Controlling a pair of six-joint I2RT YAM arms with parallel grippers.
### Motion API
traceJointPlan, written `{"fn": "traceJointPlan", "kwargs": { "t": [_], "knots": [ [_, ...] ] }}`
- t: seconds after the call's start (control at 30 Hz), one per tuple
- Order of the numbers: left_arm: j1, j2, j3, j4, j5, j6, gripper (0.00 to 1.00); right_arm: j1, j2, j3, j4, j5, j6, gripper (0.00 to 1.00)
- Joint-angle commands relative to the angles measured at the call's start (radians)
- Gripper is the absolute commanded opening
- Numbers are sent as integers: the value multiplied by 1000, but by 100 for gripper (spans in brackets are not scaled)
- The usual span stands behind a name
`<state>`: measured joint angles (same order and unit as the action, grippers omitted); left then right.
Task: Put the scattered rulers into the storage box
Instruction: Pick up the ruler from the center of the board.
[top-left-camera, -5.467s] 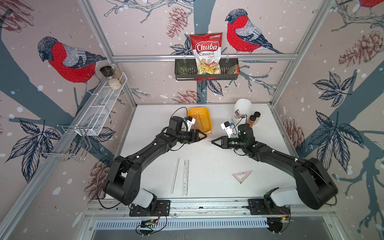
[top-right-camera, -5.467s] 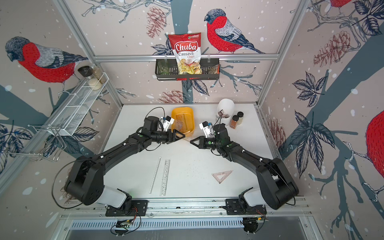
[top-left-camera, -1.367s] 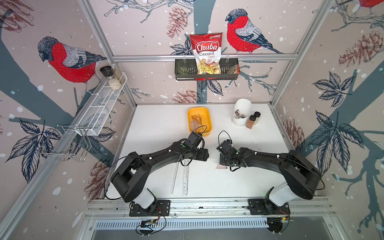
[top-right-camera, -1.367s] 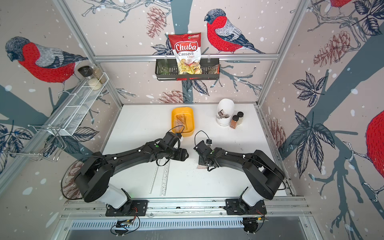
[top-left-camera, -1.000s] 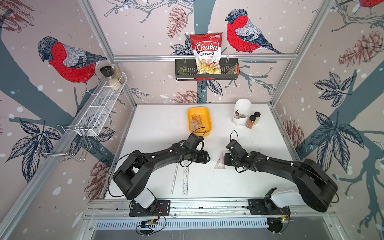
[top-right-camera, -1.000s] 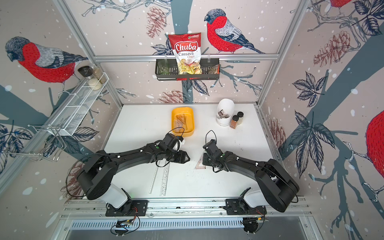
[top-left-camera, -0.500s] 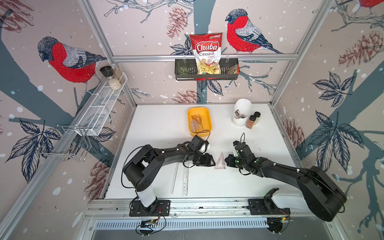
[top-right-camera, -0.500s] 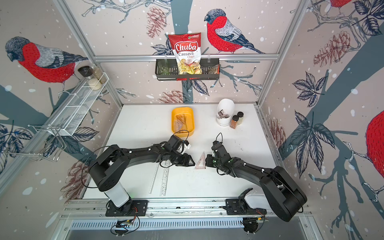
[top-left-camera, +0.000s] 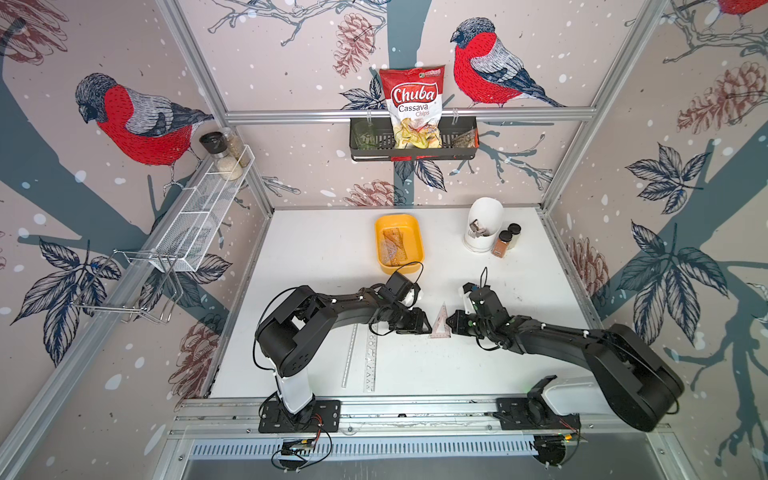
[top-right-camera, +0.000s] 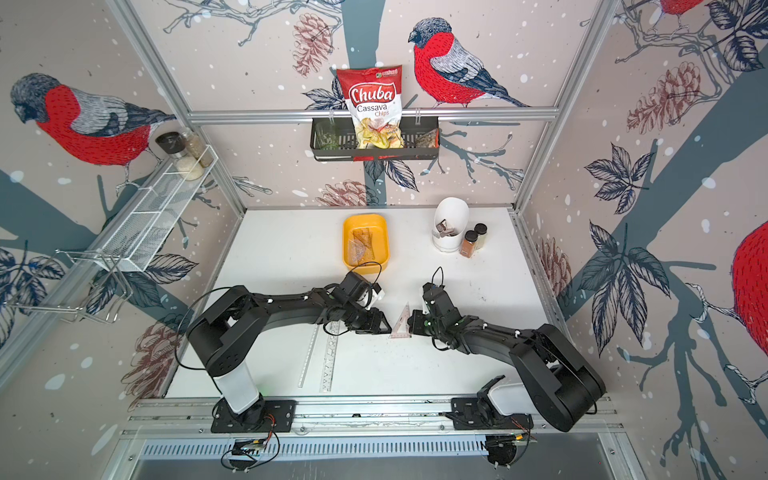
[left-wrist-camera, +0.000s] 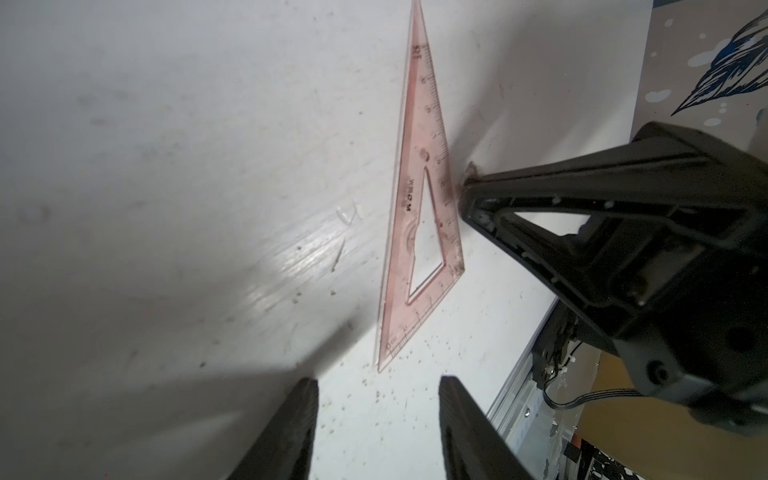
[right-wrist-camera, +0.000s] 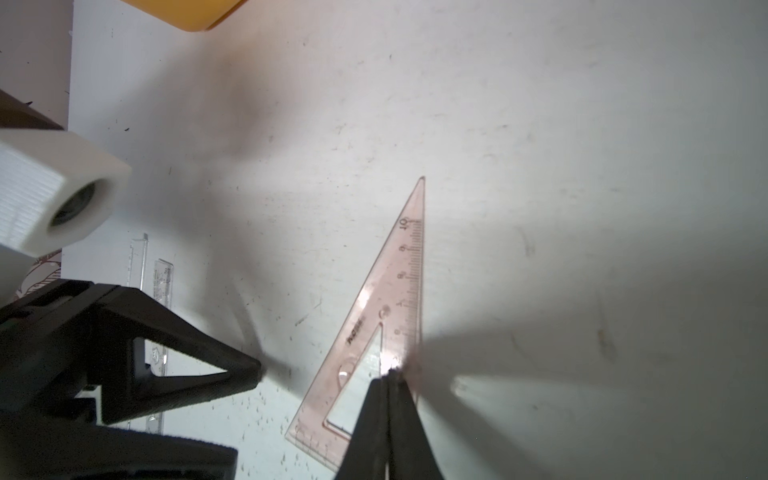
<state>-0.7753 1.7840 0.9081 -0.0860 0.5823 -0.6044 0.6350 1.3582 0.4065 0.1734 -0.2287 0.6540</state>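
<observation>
nearest the front edge of the white table (top-left-camera: 519, 291) two straight ones lie loose side by side: a thin clear ruler (top-left-camera: 350, 357) and a stencil ruler (top-left-camera: 370, 361). their far ends run under the left arm (top-left-camera: 345, 309), so those tips are lost.

a bit further in, the pink triangle (top-left-camera: 440, 325) lies flat on the table between the two grippers. the left gripper (left-wrist-camera: 378, 386) has its jaws spread with nothing in the gap, and a corner of the triangle sits just ahead of them. the right gripper (right-wrist-camera: 388, 374) has its jaws pressed tight together, tip down on the triangle's ruled edge beside the cut-out. looks like touching, not pinching.

behind them sits the yellow storage box (top-left-camera: 419, 249), well apart from the loose ones. inside is a pile of see-through rulers (top-left-camera: 392, 245), pinkish and clear, overlapping too much to count. the right wrist view only catches one corner of the box (right-wrist-camera: 187, 16).

further back there's a white pot (top-left-camera: 484, 212) with some dark bits in it that i can't make out, and two spice bottles (top-left-camera: 501, 245) just beside it.

up on the back wall a black wire basket (top-left-camera: 467, 143) holds a chuba cassava chips bag (top-left-camera: 412, 97) and a green glass (top-left-camera: 365, 136) at one end. something crumpled at the other end is too dim to name.
</observation>
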Motion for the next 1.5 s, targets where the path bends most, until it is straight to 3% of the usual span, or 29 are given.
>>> {"fn": "traceJointPlan", "kwargs": {
  "t": [0.0,0.6,0.8,1.07,1.27,1.47],
  "knots": [
    [-3,17,4,5,0,-3,52,0,4,-10,34,-11,-13,10],
    [-8,121,30,60,27,-20,52,-3,17,-80,107,-35,12,9],
    [-10,141,50,67,35,-20,36,-2,15,-90,121,-46,22,9],
    [-9,114,61,59,53,-35,0,-24,-51,-59,61,-64,1,11],
    [79,-4,84,32,133,-68,0,-112,-147,61,-31,-169,-87,21],
    [234,-40,327,-205,98,45,0,-143,-69,204,-62,-211,-144,21]
  ]
}}
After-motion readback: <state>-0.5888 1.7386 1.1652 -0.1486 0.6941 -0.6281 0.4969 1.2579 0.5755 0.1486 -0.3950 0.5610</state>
